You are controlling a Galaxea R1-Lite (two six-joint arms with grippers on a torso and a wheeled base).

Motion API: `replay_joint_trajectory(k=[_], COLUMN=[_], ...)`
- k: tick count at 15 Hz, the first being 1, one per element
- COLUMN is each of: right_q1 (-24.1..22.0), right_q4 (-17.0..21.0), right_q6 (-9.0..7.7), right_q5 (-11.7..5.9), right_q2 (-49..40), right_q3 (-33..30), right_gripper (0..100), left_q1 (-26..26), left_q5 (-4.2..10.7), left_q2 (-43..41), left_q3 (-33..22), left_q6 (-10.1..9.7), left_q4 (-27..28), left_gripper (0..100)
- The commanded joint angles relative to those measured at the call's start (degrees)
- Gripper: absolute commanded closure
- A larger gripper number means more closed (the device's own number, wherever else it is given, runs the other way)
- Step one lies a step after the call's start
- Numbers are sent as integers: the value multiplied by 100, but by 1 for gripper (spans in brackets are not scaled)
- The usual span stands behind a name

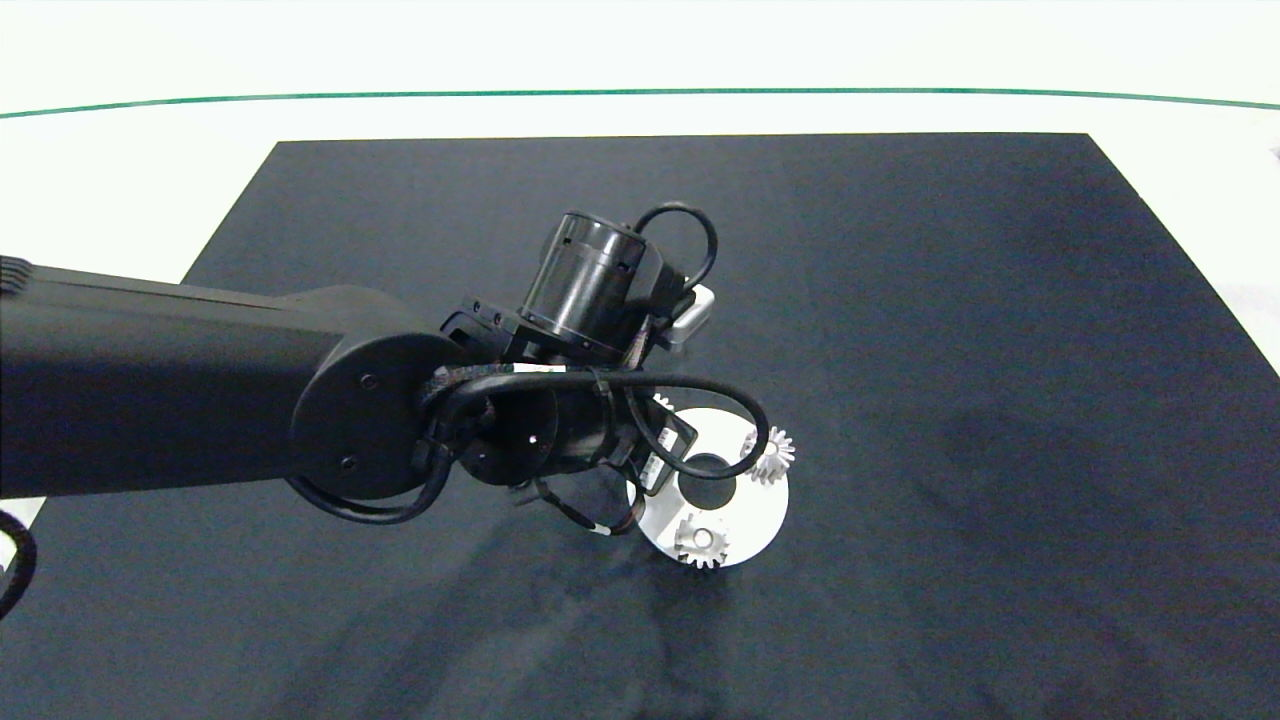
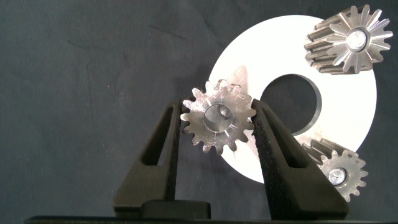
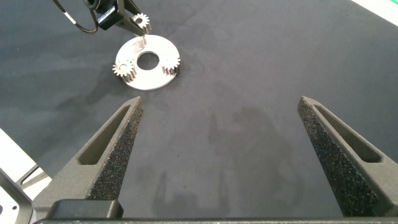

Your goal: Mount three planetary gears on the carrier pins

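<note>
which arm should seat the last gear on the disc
Left. Its hand is shut on the third gear right over the white disc, where two gears already sit. The right hand is open, empty and far off.

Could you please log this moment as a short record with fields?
surface: black mat
disc: white disc on the mat
seated gears: two gears on pins
third gear: gear held above the disc's edge, not yet seated
left gripper: shut on the third gear
right gripper: open, away from the disc
</note>
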Motion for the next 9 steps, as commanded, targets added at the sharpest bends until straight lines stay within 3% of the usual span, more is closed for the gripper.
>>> replay_joint_trajectory(k=[1, 9], right_q1=[1, 10], right_q4=[8, 8], right_q6=[-14, -14], right_q5=[-6, -6], right_q2=[-2, -37], right_q3=[4, -13], right_gripper=[0, 0], left_q1=[-17, -105], left_q5=[11, 11], left_q2=[21, 12], left_q3=[6, -2], left_q6=[4, 4], left_q4=[11, 11], left_gripper=[87, 87])
